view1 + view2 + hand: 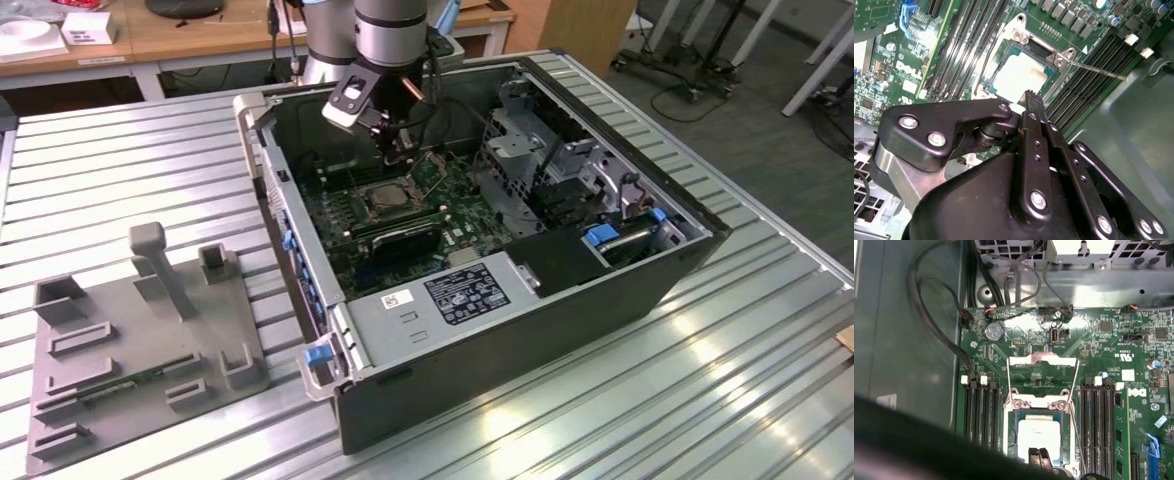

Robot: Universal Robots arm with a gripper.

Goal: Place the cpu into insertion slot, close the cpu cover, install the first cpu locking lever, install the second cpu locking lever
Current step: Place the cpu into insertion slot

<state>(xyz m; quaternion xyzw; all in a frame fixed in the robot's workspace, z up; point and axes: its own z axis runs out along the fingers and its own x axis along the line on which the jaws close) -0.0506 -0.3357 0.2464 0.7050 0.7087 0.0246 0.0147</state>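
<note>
The cpu [1039, 432] lies flat inside the insertion slot [1019, 402], pale face up and square to the slot's edges, so it looks seated. I cannot tell from these angles whether it has dropped fully home.

The cpu cover [1041, 358] is still open. It is swung back on its hinge at the side of the slot opposite the gripper [1039, 457], with green board showing through its open middle. A thin wire locking lever [1099, 70] runs out from one corner of the slot across the neighbouring memory slots [1089, 65].

The gripper hangs just over the cpu's near edge, its fingers pressed together and carrying nothing.

By my judgement the cpu is light, stiff and fragile (its underside contacts are the delicate part), so it is best pinched by two opposite edges and never slid across the slot. The cover is thin sheet metal that swings easily about its hinge. The place to press it is the free bar farthest from the slot, not its slender side rails.
</note>
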